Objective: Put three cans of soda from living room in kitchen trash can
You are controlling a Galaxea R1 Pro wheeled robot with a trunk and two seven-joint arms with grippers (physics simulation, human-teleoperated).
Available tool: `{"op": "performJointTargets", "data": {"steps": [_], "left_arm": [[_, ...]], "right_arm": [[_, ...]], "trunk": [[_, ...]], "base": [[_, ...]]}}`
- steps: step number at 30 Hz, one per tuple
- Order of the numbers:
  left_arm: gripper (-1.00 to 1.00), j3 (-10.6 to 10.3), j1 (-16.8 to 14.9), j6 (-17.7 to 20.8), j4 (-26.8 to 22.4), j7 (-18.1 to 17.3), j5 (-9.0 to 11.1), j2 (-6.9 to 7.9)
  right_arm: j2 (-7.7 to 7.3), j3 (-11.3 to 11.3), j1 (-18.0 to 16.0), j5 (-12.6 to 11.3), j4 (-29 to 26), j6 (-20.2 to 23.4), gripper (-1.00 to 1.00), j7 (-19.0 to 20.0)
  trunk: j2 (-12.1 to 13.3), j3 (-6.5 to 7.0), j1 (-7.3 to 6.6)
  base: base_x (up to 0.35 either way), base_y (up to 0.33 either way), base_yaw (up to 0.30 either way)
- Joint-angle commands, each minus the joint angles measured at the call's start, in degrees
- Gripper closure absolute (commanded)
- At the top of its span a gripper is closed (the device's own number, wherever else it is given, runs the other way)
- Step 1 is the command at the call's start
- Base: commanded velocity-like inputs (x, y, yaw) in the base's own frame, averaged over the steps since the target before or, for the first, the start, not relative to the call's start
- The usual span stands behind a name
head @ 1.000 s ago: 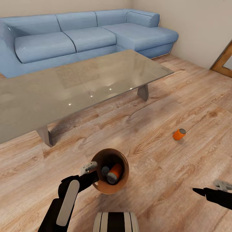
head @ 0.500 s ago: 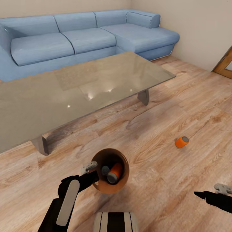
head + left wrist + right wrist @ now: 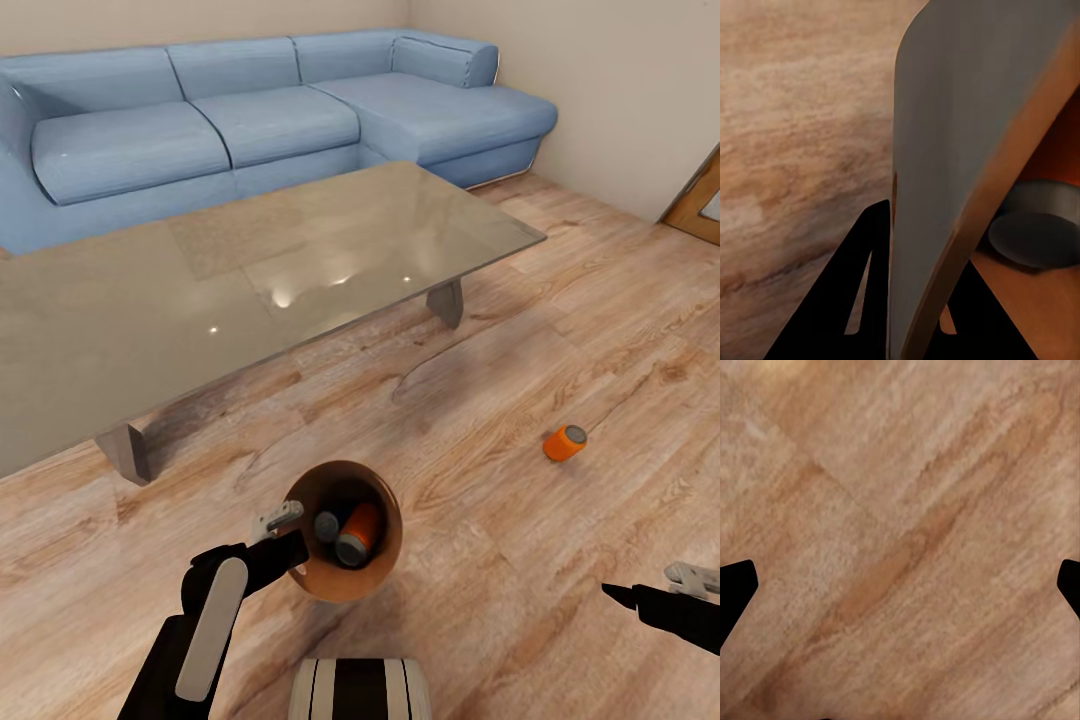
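Two soda cans are already lying inside the bin, low in the frame's centre. The left pincer is gripping the bin's rim. The third can is lying on the floor at centre right. The right pincer is hanging wide and empty.

Head view high, facing forward and down over floor and sofa, left wrist view close against bin wall, right wrist view straight down at planks, floor shared by all
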Motion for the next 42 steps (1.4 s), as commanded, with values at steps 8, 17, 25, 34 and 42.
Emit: {"op": "performJointTargets", "data": {"steps": [8, 17, 25, 34, 42], "left_arm": [[1.00, -0.09, -0.02, -0.39, -0.03, 0.15, 1.20, 0.00], [1.00, -1.79, 0.00, 0.61, 0.17, -1.37, -7.41, 0.00], [1.00, -2.71, -0.02, 0.11, 0.15, -1.41, -10.70, 0.00], [1.00, -2.78, -0.02, 0.08, 0.15, -1.42, -11.99, 0.00], [1.00, -2.89, -0.02, -0.06, 0.06, -1.63, 0.62, 0.00]], "right_arm": [[-0.06, 0.00, 0.01, 0.00, 0.05, -0.31, -1.00, 0.17], [2.85, 0.05, 0.13, 0.28, 2.95, -0.41, -1.00, 0.41], [3.77, 0.00, 0.15, 0.41, 3.94, -0.45, -1.00, 0.43], [3.78, 0.02, 0.14, 0.41, 3.96, -0.45, -1.00, 0.45], [3.85, 0.08, 0.12, 0.33, 3.96, -0.45, -1.00, 0.51]], "trunk": [[0.00, 0.00, -0.01], [-0.01, 0.00, 0.00], [-0.01, 0.00, 0.00], [-0.01, 0.00, 0.00], [-0.01, 0.00, 0.00]], "base": [[0.000, 0.000, 0.000], [0.000, 0.000, 0.000], [0.000, 0.000, 0.000], [0.000, 0.000, 0.000], [0.000, -0.042, 0.000]]}}
